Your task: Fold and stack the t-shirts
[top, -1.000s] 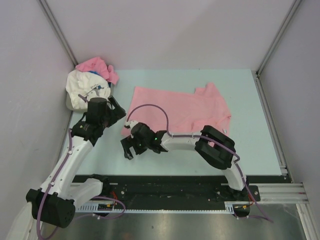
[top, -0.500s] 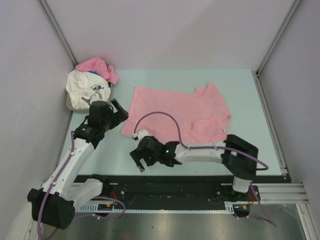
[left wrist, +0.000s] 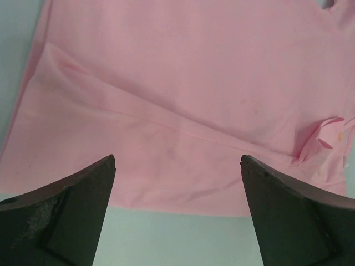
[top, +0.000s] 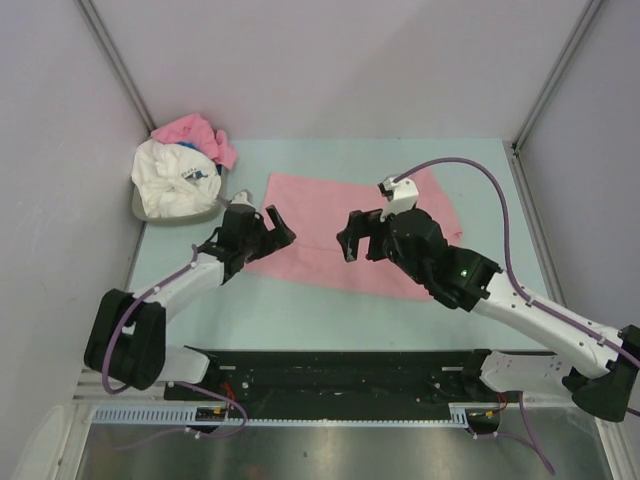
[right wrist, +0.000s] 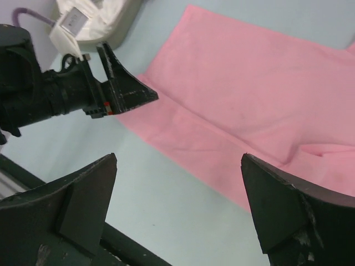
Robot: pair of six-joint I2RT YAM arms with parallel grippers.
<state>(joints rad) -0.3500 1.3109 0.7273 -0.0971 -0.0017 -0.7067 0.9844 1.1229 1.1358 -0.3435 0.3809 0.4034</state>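
We find 1 light-pink t-shirt (top: 310,215) spread flat across the middle of the table (top: 300,310), with 1 long crease running across its near part. We judge that folding has barely begun and that no stack exists yet. The left gripper (top: 268,222) hovers over the shirt's left edge and the right gripper (top: 358,238) over its middle. Both have their jaws fully apart and hold nothing. 1 white t-shirt (top: 172,178) and 1 crumpled pink t-shirt (top: 190,130) lie heaped, unfolded, in a grey bin (top: 138,208) at the far left corner. Nothing lies on the spread shirt; the right arm (top: 470,280) hides its right part from above.
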